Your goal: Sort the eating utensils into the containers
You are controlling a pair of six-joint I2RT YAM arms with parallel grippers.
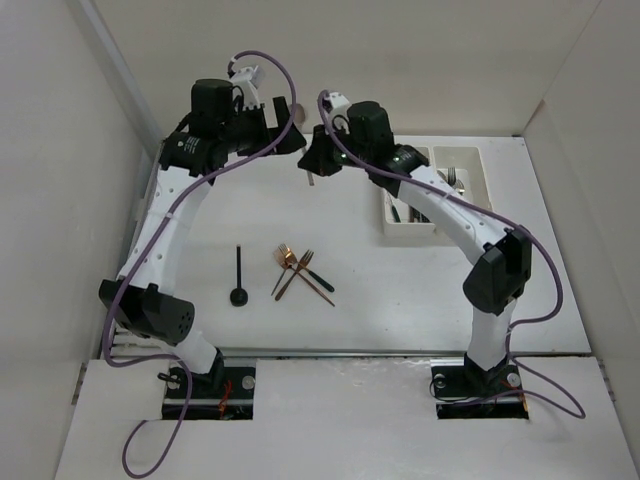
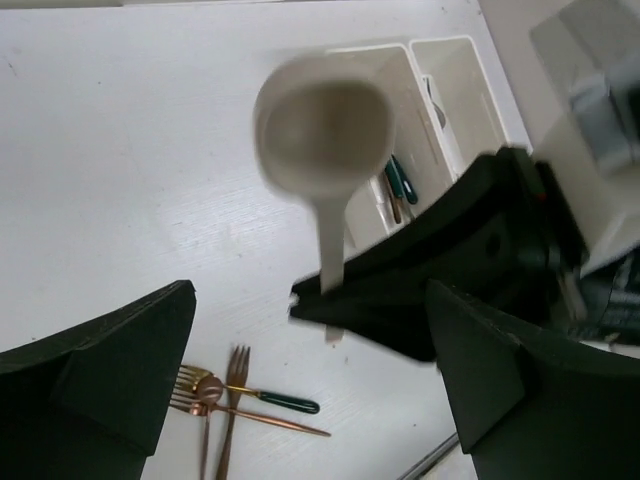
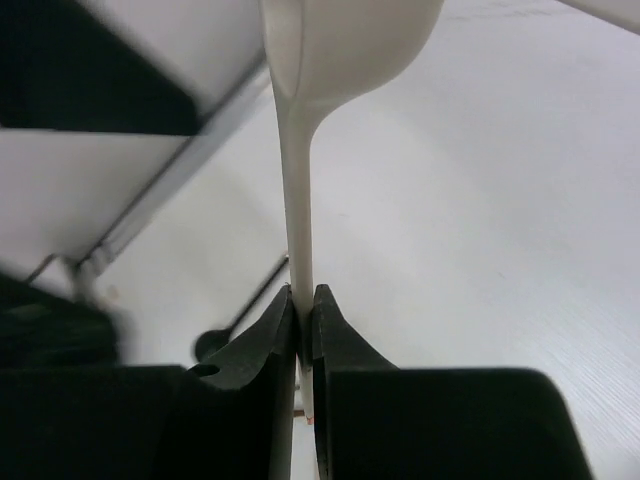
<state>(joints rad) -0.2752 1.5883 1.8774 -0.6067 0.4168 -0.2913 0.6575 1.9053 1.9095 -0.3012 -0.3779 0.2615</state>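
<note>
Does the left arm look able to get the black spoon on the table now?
Probably yes: the left gripper is open and empty, and the black spoon lies uncovered, apart from the forks.

White table [image 1: 250,205] is filling the middle of the overhead view, its painted top showing a faint streaked grain in the close views. Three plain white walls are enclosing it: left wall [image 1: 50,180], back wall [image 1: 420,60] and right wall [image 1: 600,150]. A pale rail [image 1: 340,352] is running along the table's near edge, with a white board [image 1: 340,420] lying just in front. Soft, even light is casting only faint shadows.
</note>
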